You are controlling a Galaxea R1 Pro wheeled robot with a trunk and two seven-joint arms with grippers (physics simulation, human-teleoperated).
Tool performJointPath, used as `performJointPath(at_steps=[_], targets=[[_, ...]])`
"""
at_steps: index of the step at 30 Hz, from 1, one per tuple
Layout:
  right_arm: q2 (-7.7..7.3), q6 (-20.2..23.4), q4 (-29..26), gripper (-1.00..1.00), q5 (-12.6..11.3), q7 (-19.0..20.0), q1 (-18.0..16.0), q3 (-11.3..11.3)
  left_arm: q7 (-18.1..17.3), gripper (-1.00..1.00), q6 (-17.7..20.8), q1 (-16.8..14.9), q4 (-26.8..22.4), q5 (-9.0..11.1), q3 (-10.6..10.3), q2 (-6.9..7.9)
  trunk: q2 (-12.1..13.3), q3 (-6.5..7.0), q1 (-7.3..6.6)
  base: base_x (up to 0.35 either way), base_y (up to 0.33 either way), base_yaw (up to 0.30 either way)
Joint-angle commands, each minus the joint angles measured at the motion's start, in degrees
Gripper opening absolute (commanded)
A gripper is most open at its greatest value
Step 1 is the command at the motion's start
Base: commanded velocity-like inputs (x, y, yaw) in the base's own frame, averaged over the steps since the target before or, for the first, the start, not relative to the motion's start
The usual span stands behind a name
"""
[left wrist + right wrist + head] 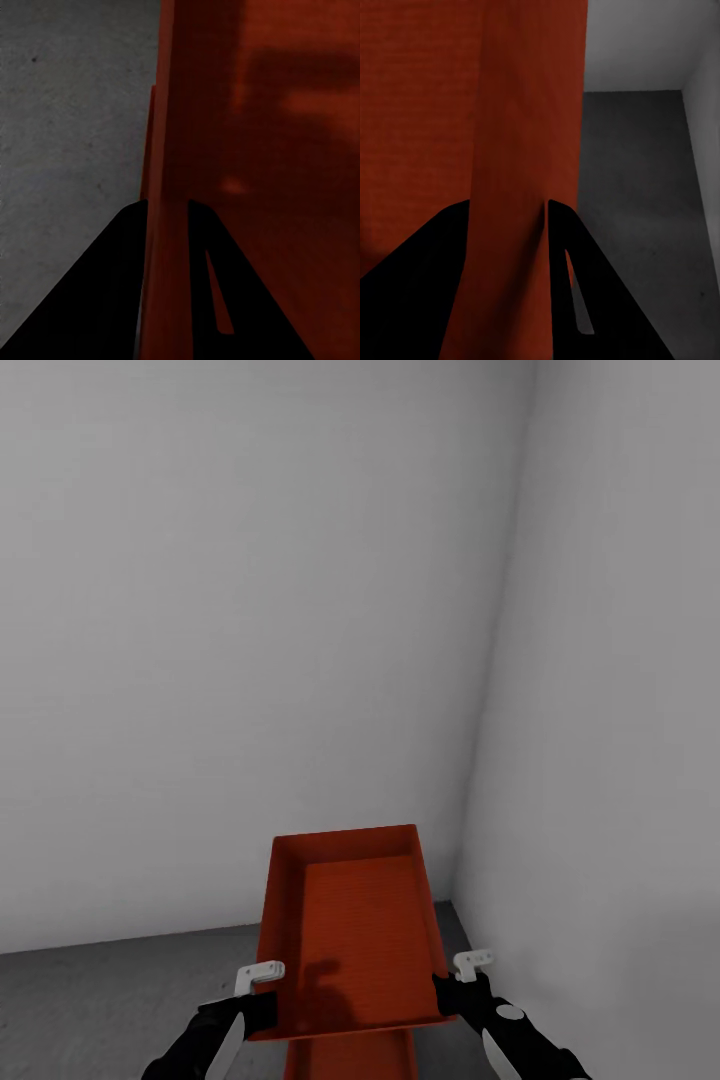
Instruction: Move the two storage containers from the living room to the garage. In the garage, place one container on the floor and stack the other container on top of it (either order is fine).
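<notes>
Hands, left hand and right hand, each clamp a side wall of the shallow orange-red plastic bin hovering above its twin; lowering it level should seat it squarely.

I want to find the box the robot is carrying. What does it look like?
Find the corner where two plain white walls meet the dark grey floor. In front of it, the left hand and right hand grip a shallow orange-red rectangular plastic bin, lidless and higher than the matching bin beneath.
</notes>
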Motion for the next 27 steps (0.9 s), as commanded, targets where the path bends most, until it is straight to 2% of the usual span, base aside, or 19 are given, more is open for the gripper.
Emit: performJointPath(at_steps=[1, 18, 20, 27], targets=[[-0.07, -0.2, 0.2, -1.0, -0.7, 1.7, 0.0, 1.9, 1.9, -1.0, -0.2, -0.1, -1.9, -1.3, 0.2, 0.76, -0.1, -0.13, 0.03, 0.0, 0.0, 0.005], [-0.07, -0.3, 0.2, -1.0, -0.7, 1.7, 0.0, 1.9, 1.9, -1.0, -0.2, -0.1, -1.9, -1.3, 0.3, 0.91, -0.1, -0.13, 0.03, 0.0, 0.0, 0.0], [-0.06, -0.3, 0.2, -1.0, -0.6, 1.7, 0.0, 1.9, 1.9, -1.0, -1.6, 0.0, -1.9, -1.2, 0.3, 1.01, -0.1, -0.13, 0.03, 0.0, 0.0, 0.0], [-0.07, -0.2, 0.2, -1.0, -0.7, 1.7, 0.0, 1.9, 1.9, -1.0, -1.8, 0.0, -1.9, -1.2, 0.3, 1.04, -0.1, -0.13, 0.03, 0.0, 0.0, 0.0]])
